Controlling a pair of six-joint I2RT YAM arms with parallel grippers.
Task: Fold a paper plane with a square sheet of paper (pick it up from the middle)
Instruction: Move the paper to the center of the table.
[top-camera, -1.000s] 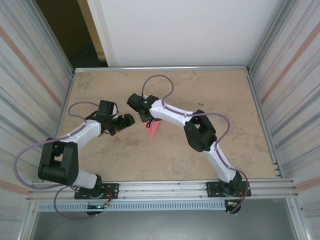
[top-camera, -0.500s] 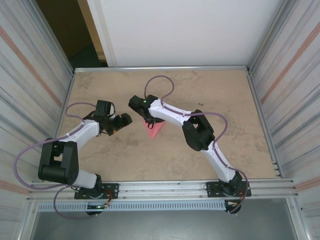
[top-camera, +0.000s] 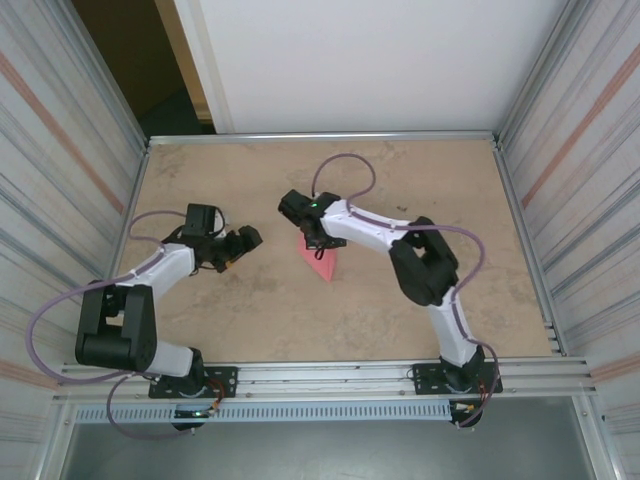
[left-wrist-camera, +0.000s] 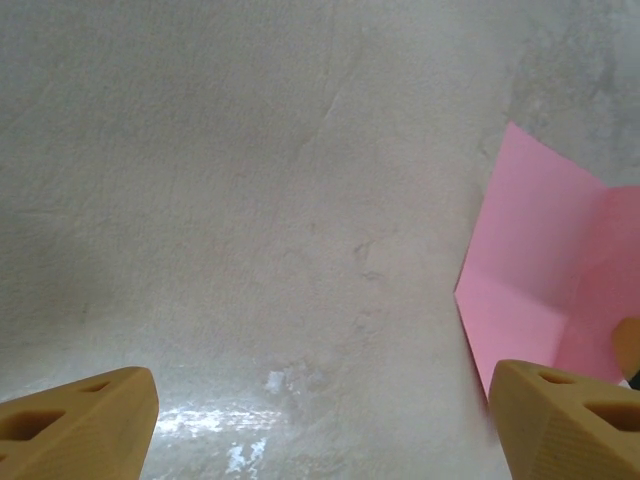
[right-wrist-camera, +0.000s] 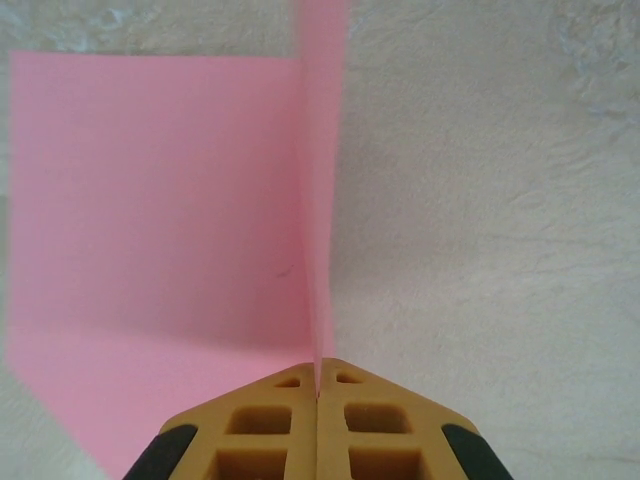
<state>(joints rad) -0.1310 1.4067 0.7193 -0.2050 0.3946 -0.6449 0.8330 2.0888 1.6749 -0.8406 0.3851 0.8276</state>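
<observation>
Left gripper (top-camera: 243, 241) wide and empty, right gripper (top-camera: 316, 243) pinching the square sheet of paper (top-camera: 322, 262).
The left gripper's fingers (left-wrist-camera: 78, 420) stand far apart above the bare table (top-camera: 420, 180), with the pink sheet ahead of them and to their right. The right gripper's fingers are pressed together on a raised crease, which stands upright straight ahead of the tips. The rest of the sheet lies flat to their left.

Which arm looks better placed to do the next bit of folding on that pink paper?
Probably the right arm: its jaws are shut on a raised fold of the pink paper. The left arm's jaws stand open, apart from it.
</observation>
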